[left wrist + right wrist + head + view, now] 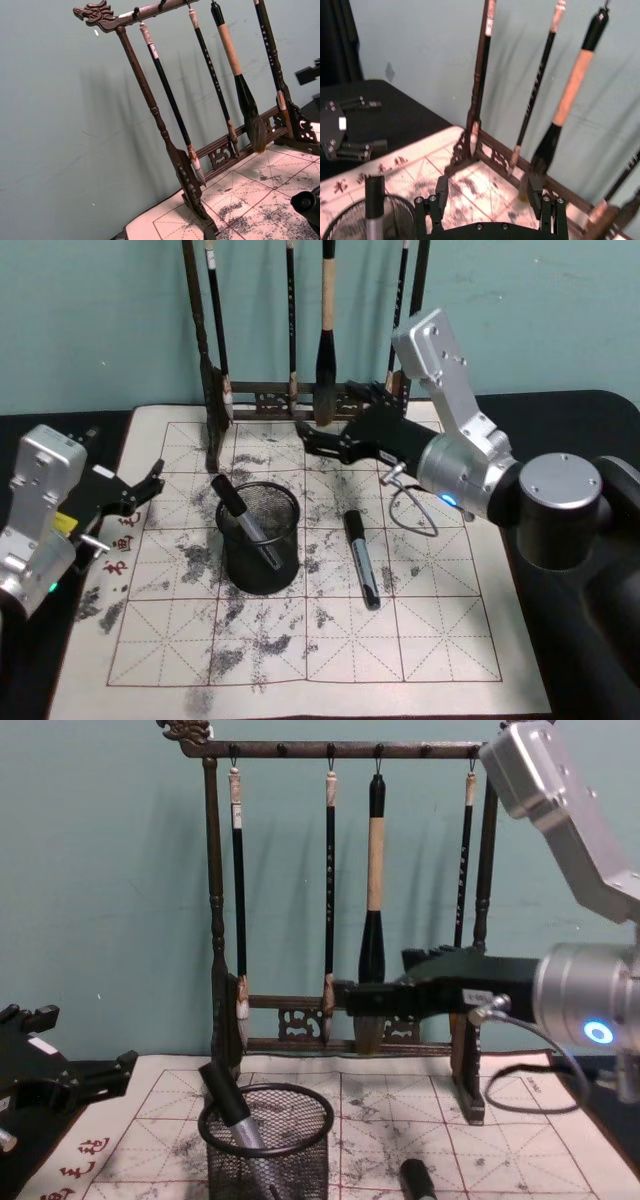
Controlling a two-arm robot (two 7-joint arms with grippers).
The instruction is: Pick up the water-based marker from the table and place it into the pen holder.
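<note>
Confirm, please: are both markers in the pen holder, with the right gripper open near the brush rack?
Not both: the head view shows one marker in the pen holder and a second marker lying on the mat beside it. The right gripper is open near the brush rack.

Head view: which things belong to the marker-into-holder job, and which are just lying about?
Job:
- loose marker lying on the mat
- pen holder, with a second marker standing in it
- right gripper, open, above the mat by the brush rack
- left gripper, open, idle at the mat's left edge

Lying about:
- brush rack
- hanging brushes
- mat
</note>
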